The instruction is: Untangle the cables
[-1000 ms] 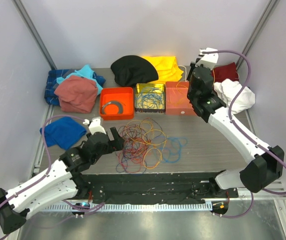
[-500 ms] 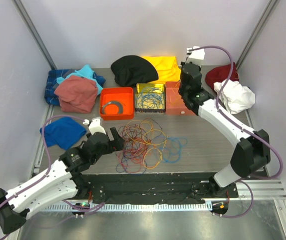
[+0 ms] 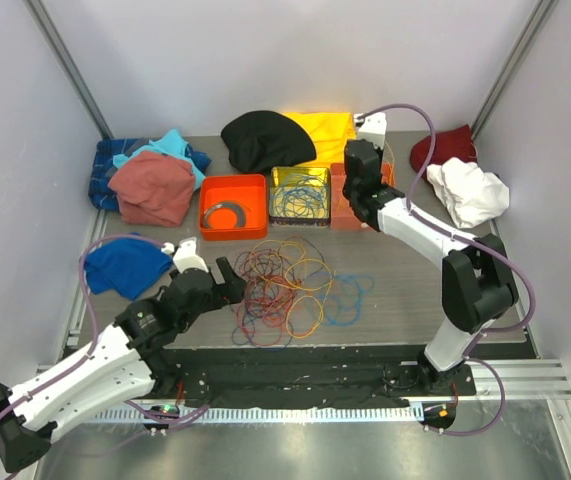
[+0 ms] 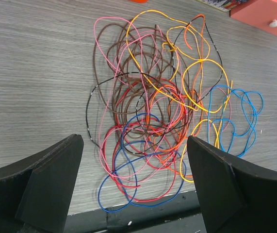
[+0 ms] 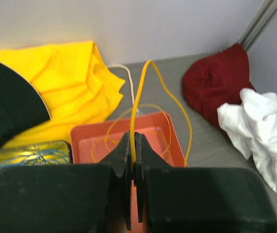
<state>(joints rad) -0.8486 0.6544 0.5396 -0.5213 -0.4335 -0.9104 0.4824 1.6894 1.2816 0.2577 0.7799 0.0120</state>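
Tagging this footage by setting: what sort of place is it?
Probably a lab robot cell: plain walls enclosing a table, two bolted-on arms, and staged cables near bins.

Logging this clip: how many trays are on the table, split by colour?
Orange tray: 1
Yellow tray: 1
Salmon tray: 1
Total: 3

No words, labels, brand marks or numbers can be read in any of the three views. Any fine print there may be is too small or too blurred to make out.
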